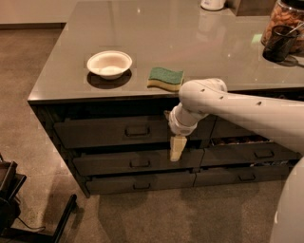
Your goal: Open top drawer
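Observation:
The top drawer point(95, 133) is a wide dark grey front just under the left part of the countertop point(190, 38), with a small loop pull point(137, 131) at its centre. It stands a little forward of the cabinet frame. My gripper point(176, 148) hangs fingers-down from the white arm point(247, 114) in front of this drawer's right end, right of the pull and apart from it. Its pale fingers are open and hold nothing.
Two shallower drawers point(137, 163) lie below, more drawers point(256, 153) to the right. On the counter are a white bowl point(109, 64), a green-yellow sponge point(165, 78), a dark cup point(279, 42) and a jar point(285, 14). A black frame point(9, 199) stands on the floor, lower left.

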Controlling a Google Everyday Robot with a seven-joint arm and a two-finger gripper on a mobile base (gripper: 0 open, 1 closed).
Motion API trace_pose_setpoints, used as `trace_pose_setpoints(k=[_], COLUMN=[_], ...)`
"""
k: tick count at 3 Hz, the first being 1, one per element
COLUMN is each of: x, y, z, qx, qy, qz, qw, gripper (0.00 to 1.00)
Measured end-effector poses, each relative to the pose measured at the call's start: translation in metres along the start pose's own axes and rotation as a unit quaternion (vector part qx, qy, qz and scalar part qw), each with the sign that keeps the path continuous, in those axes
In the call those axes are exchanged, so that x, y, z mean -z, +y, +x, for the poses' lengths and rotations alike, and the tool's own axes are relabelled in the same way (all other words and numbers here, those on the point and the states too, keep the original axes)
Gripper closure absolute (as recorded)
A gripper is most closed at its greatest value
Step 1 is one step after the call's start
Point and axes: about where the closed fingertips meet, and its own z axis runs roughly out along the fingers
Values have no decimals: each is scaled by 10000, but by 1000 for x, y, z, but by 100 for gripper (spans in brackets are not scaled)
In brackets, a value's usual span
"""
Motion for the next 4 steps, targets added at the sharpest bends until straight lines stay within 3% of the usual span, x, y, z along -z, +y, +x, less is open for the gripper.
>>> trace_pose_setpoints(k=[1, 4], x=[0, 4], y=[0, -1], z=[0, -1], qx=[0, 0], qy=[0, 4], qz=[0, -7], qw=[10000, 10000], gripper=[0, 66])
